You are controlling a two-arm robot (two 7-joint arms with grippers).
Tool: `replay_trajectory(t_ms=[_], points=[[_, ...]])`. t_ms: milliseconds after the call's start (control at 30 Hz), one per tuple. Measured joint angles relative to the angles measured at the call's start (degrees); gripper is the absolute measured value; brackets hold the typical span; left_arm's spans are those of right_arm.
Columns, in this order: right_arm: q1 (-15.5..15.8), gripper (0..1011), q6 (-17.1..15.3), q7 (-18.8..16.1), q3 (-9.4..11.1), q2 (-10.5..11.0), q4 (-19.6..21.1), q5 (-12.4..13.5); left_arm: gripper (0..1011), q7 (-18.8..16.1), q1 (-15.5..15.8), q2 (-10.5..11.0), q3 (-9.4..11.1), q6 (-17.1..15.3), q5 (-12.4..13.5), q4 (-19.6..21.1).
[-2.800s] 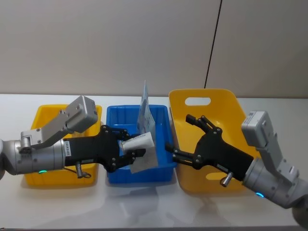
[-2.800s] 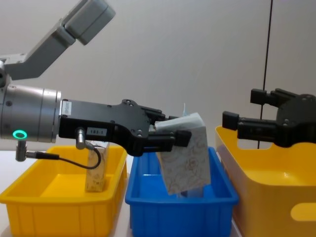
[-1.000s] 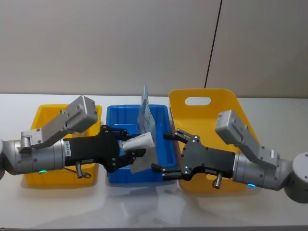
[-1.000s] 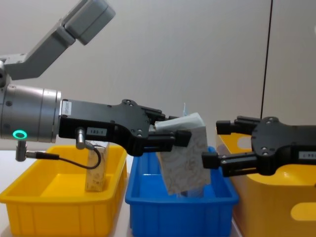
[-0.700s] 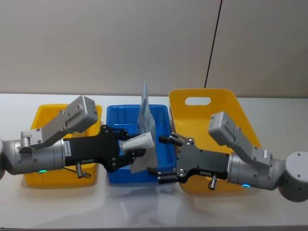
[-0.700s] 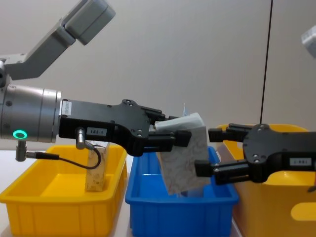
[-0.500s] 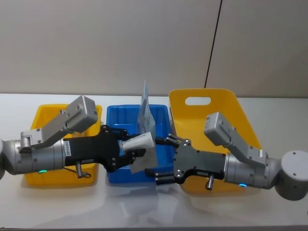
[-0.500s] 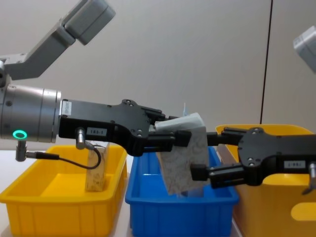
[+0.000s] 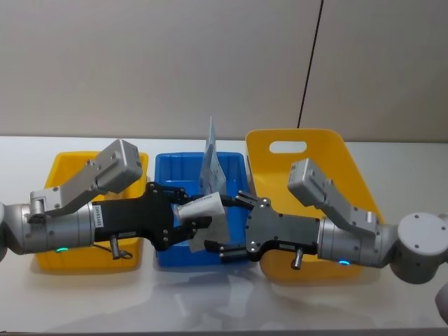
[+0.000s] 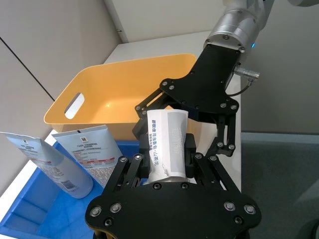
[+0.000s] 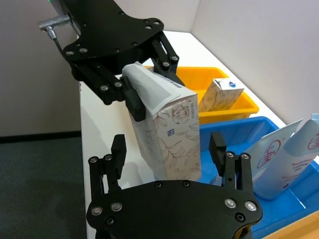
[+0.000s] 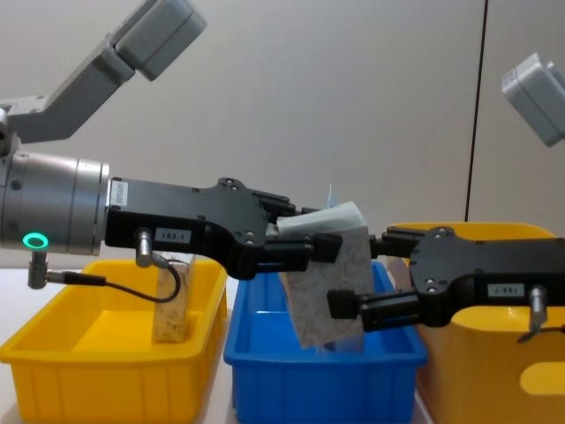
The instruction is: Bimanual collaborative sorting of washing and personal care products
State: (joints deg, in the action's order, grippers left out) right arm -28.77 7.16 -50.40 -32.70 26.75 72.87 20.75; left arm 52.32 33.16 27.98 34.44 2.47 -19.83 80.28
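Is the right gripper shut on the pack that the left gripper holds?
No, the right gripper is open, its fingers apart on either side of the pack that the left gripper clamps.

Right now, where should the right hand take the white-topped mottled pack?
Grip the white-topped mottled pack low, across its flat sides, from the robot's right, where the open right hand straddles it. The left hand pinches its top, leaving the tilted bottom free.
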Motion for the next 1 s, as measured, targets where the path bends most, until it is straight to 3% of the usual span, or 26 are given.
replay_trajectory(t_ms=[767, 1000], points=[[-2.62, 1002, -2.02, -0.23, -1.75, -1.69, -2.25, 0.98, 352, 0.0, 0.0, 0.0, 0.0, 0.0, 0.0, 0.0], [-2.81, 868, -2.45, -0.22, -2.0, -1.84, -2.35, 1.08, 352, 0.0, 0.0, 0.0, 0.0, 0.0, 0.0, 0.0]])
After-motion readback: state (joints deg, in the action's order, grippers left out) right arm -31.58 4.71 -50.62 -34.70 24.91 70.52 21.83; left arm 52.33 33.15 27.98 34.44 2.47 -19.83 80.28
